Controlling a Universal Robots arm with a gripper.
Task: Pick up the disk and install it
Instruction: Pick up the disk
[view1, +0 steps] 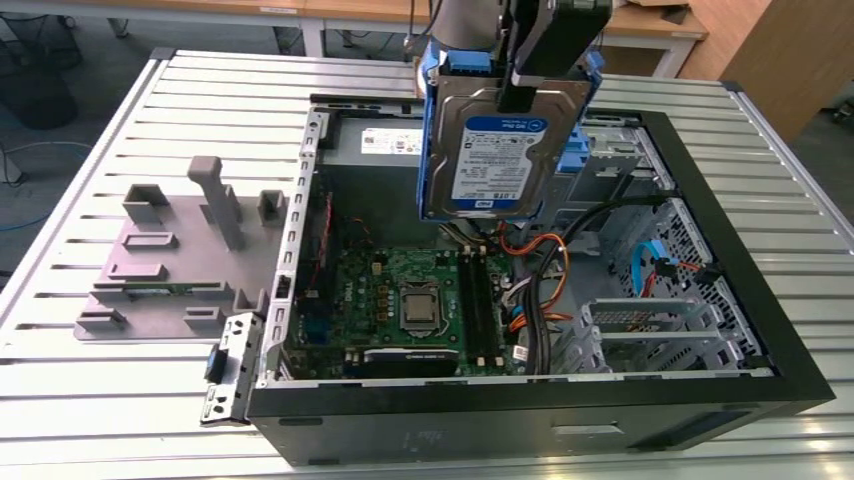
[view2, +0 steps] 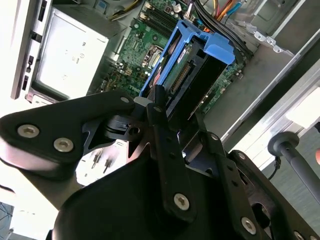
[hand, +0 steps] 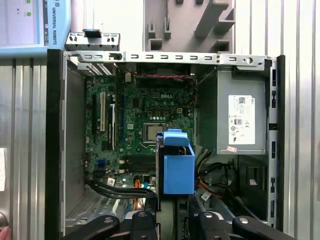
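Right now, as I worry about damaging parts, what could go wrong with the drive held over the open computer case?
1. The gripper holds the silver-grey rectangular metal disk with blue plastic rails near its upper end, hanging upright. A slip would likely drop it onto the green motherboard below.
2. Loose orange and black cables lie close under the disk, so its rails could snag them if it is lowered.

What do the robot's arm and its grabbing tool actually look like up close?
The arm is a smooth grey tube. The tool is matte black: flat link bars with rounded ends, joined by shiny silver screws, narrowing to slim black fingers.
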